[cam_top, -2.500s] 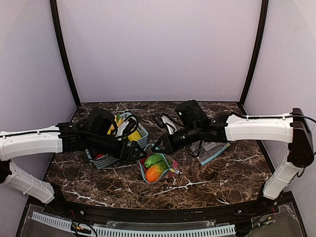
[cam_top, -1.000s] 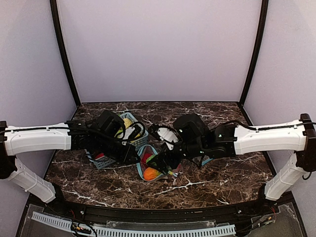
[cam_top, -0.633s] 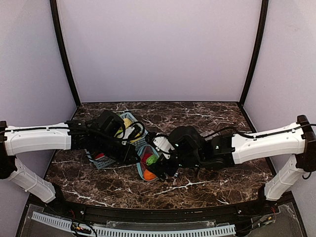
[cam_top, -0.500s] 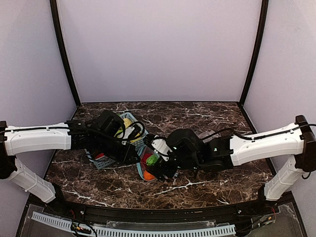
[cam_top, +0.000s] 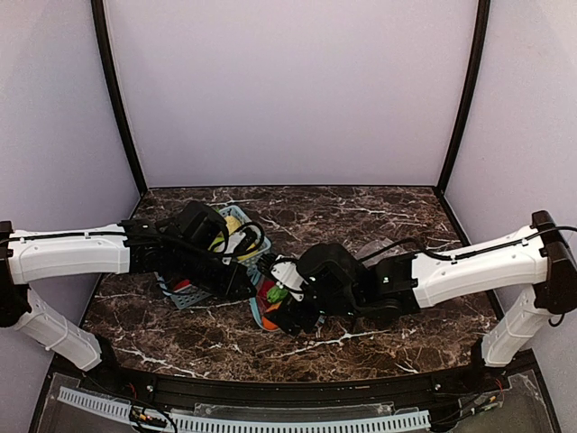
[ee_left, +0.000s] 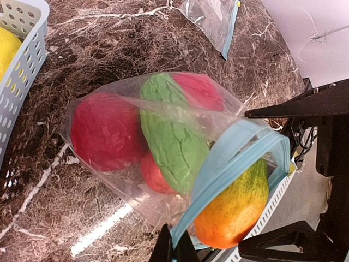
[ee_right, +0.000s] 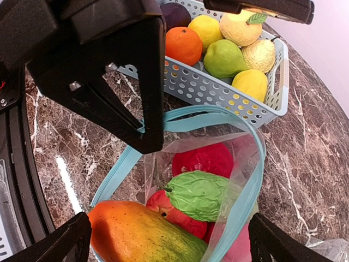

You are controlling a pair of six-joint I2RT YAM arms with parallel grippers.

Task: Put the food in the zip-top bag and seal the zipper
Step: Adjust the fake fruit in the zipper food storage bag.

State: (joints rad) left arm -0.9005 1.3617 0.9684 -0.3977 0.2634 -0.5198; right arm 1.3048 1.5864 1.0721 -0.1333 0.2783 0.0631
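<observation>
— Looking at the left pincer [ee_left: 174, 248], is it closed?
— We see it pinched together on the zipper [ee_left: 234, 158], at one end of the gaping mouth.
— And the right pincer [cam_top: 284, 311]?
— Spread wide and gripping nothing. Its fingers stand on either side of the bag [ee_left: 131, 196].
— Where's the food [ee_right: 202, 194]?
— In the bag, which lies on the bench [ee_left: 109, 43] just beside the basket [ee_right: 218, 93]. We make out red ones [ee_left: 103, 131], a green one [ee_left: 172, 142] and an orange fruit [ee_left: 234, 210] at the mouth. Whether that last one is fully inside, we cannot tell.
</observation>
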